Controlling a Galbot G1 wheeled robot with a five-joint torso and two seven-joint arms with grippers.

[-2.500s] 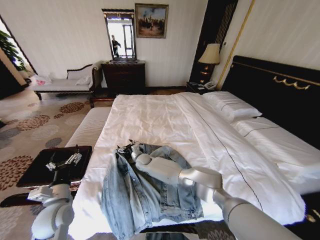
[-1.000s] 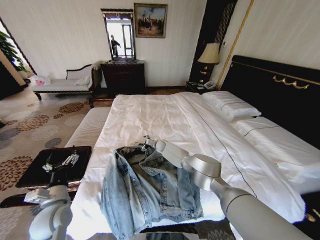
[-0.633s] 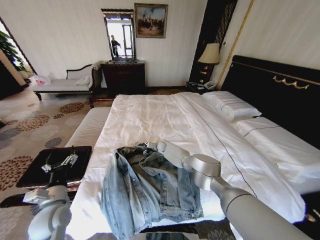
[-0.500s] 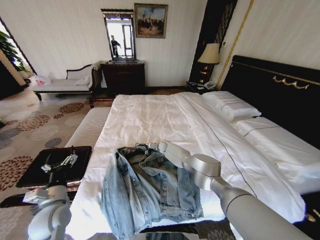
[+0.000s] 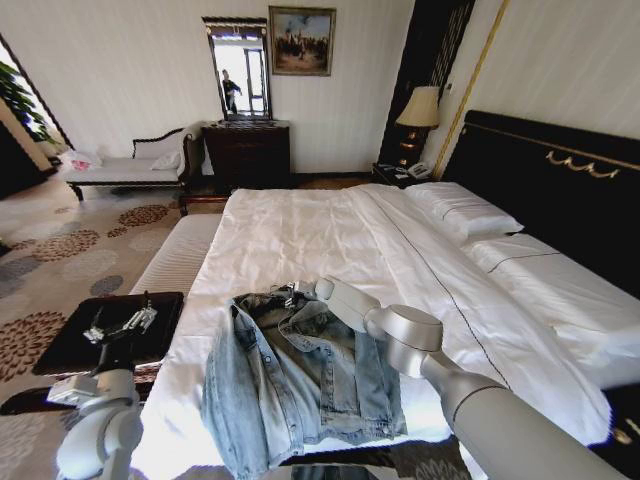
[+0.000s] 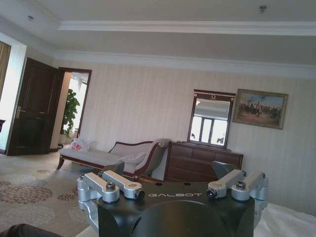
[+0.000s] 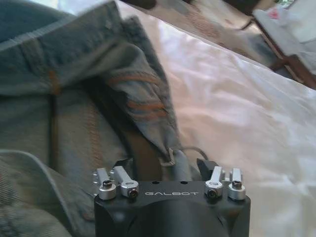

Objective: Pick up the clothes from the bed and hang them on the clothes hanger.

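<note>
A light-blue denim jacket, the clothes (image 5: 300,385), lies spread on the near end of the white bed (image 5: 300,230). My right gripper (image 5: 292,292) has reached to the jacket's far edge, at the collar. In the right wrist view the gripper (image 7: 164,165) stands open, low over the collar of the clothes (image 7: 64,98). The silver hook of the clothes hanger (image 7: 180,159) and a fold of denim lie between its fingers. The rest of the hanger is hidden in the jacket. My left gripper (image 5: 120,325) is parked at the lower left, open (image 6: 170,170), pointing roughly level.
A dark low table (image 5: 60,345) stands beside the bed under my left arm. White pillows (image 5: 460,210) and the black headboard (image 5: 560,190) are on the right. A chaise (image 5: 125,165), dresser (image 5: 248,150) and lamp (image 5: 420,108) line the far wall. Patterned carpet lies to the left.
My right arm has swung from over the jacket's middle out to its collar and has since held almost still there. The left arm has barely moved.
</note>
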